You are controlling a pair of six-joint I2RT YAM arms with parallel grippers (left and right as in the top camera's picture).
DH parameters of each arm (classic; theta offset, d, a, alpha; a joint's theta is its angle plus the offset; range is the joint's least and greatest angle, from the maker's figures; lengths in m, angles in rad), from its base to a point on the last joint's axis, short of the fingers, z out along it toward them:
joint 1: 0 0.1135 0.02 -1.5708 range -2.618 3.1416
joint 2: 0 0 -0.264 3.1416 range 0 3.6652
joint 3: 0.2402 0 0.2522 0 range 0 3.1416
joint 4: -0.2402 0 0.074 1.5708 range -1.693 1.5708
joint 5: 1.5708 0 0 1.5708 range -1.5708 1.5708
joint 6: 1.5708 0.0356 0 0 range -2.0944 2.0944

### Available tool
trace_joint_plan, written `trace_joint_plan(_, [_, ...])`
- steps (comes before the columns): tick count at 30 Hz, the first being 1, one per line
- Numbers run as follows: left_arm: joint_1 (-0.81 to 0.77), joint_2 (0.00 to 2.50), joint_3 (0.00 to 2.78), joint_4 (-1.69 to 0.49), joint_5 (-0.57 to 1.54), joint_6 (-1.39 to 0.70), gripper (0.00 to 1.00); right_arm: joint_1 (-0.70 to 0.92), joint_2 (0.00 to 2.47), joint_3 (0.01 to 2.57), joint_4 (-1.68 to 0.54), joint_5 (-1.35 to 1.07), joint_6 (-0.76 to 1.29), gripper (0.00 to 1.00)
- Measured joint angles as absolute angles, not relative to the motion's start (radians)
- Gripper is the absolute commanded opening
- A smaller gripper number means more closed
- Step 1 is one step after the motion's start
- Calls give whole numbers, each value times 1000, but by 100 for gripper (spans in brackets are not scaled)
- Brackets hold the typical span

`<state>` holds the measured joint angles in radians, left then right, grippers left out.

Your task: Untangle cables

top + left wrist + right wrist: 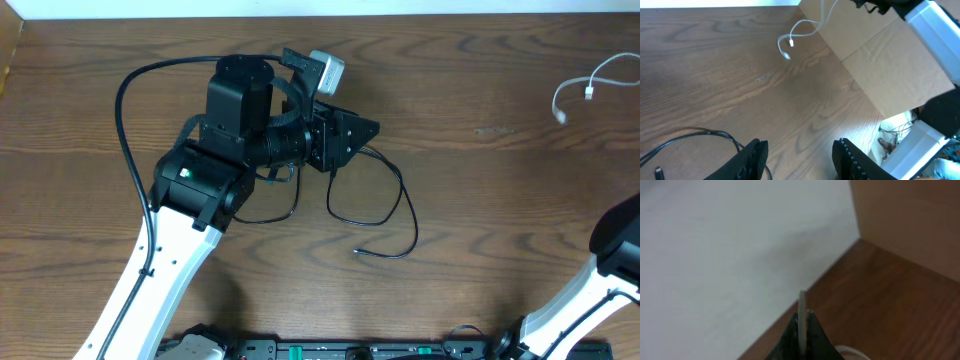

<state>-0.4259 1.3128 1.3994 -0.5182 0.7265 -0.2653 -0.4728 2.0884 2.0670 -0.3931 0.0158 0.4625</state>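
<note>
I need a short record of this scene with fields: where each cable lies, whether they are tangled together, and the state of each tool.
black cable: loose loops on the table, just in front of the left tool
white cable: far right part of the table, running off the right edge
tangled together: no, they lie well apart
left tool: open, nothing between its fingers
right tool: shut on a thin white cord, apparently the white cable

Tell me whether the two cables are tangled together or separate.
Separate: the black cable loops near centre; the white cable lies well apart at the far right.
</note>
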Motion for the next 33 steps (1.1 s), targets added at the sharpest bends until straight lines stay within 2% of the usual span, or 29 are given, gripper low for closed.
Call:
trace_joint_plan(3, [-426, 1313, 1399, -518, 727, -265, 46, -473, 2121, 2067, -411, 48, 460, 1])
trace_joint_plan(5, [-426, 1313, 1399, -518, 727, -265, 47, -473, 2144, 2067, -434, 65, 447, 11])
trace_joint_plan(8, [-426, 1313, 1399, -519, 727, -265, 46, -473, 2181, 2068, -496, 77, 422, 93])
trace_joint_plan(9, [-426, 1313, 1399, -519, 727, -265, 47, -473, 2198, 2068, -535, 80, 416, 99])
trace_joint_plan(20, [-426, 1313, 1399, -527, 725, -265, 46, -472, 2240, 2067, -836, 51, 372, 99])
trace_joint_plan(25, [-426, 1314, 1399, -628, 609, -265, 47, -450, 2222, 2067, -989, -203, 295, 99])
trace_joint_plan(29, [-426, 1331, 1399, -738, 462, -284, 47, -374, 2171, 2067, -1085, -453, 134, 99])
trace_joint_plan(33, [-416, 1383, 1399, -843, 332, -326, 47, -268, 2161, 2069, -1171, -530, 31, 99])
